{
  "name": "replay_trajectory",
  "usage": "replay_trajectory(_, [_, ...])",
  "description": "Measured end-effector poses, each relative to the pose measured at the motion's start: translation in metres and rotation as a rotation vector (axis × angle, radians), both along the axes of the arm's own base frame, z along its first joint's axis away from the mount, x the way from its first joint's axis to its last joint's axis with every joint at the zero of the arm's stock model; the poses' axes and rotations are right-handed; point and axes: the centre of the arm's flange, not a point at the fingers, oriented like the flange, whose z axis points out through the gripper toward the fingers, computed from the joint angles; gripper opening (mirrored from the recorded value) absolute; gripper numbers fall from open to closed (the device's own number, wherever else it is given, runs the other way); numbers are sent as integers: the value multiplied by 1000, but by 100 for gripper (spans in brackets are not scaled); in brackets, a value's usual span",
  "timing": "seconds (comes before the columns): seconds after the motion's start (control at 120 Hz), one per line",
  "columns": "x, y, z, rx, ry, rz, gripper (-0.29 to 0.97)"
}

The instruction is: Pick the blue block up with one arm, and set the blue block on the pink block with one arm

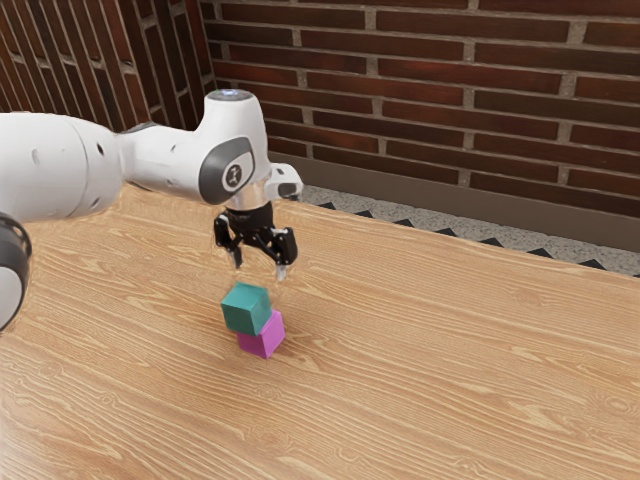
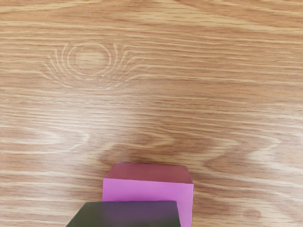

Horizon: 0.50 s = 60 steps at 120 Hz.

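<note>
Blue block (image 1: 246,307): sits atop pink block (image 1: 263,340), nudged toward 10 o'clock, guess the stacking's done
Gripper (image 1: 259,267): 12 o'clock above, fingers apart, empty, so stack stands alone

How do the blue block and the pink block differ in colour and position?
The blue block is teal, the pink block magenta. The blue block sits on the pink block, which rests on the table. The blue block overhangs the pink block toward the exterior view's left. Both are cubes of similar size.

Top block (image 1: 246,307) on bottom block (image 1: 264,340), table (image 1: 450,350) beneath
</note>
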Motion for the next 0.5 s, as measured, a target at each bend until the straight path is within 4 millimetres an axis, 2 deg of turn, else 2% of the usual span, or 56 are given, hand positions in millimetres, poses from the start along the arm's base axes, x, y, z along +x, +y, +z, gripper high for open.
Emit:
replay_trajectory(0.05, [-2, 6, 17, -10, -6, 4, 67])
replay_trajectory(0.225, [-15, 15, 45, -4, 49, -12, 68])
replay_trajectory(0.5, [-25, 14, 44, 12, 130, -41, 68])
